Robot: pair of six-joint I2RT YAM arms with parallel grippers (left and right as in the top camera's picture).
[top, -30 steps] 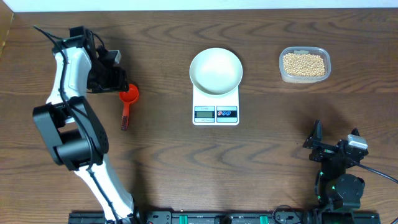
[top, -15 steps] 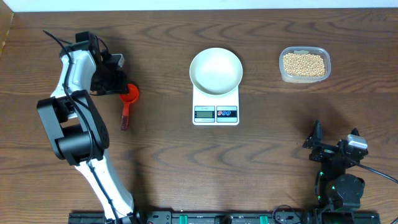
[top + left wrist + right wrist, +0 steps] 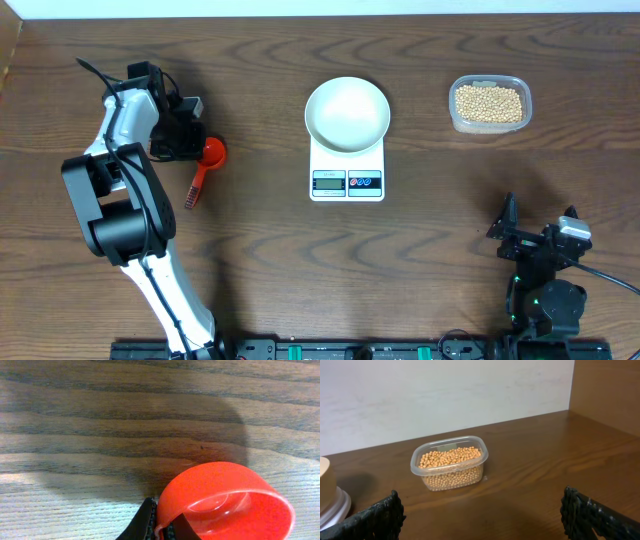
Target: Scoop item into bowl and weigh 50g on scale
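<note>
Left hand (image 3: 162, 527): closed. In the left wrist view its dark fingertips (image 3: 144, 522) pinch the rim of a red scoop (image 3: 225, 500), one outside the cup wall and one inside. The overhead view places this scoop toward the far left of the counter (image 3: 430, 250), with its handle slanting back toward the near edge.

Right hand (image 3: 481, 510): fully spread and holding nothing. Its two fingers stand at the left and right margins of the right wrist view, with bare wood between them. It sits close to the near right corner, well apart from all containers.

Scale (image 3: 347, 183): near the middle of the counter, on the far half, with its display and buttons facing the near edge.

Bowl (image 3: 347, 113): white, resting on the scale platform and overhanging it toward the far edge.

Beans (image 3: 488, 103): tan-yellow, heaped in a clear plastic tub (image 3: 490, 128) toward the far right corner, well apart from the scale and the scoop.
</note>
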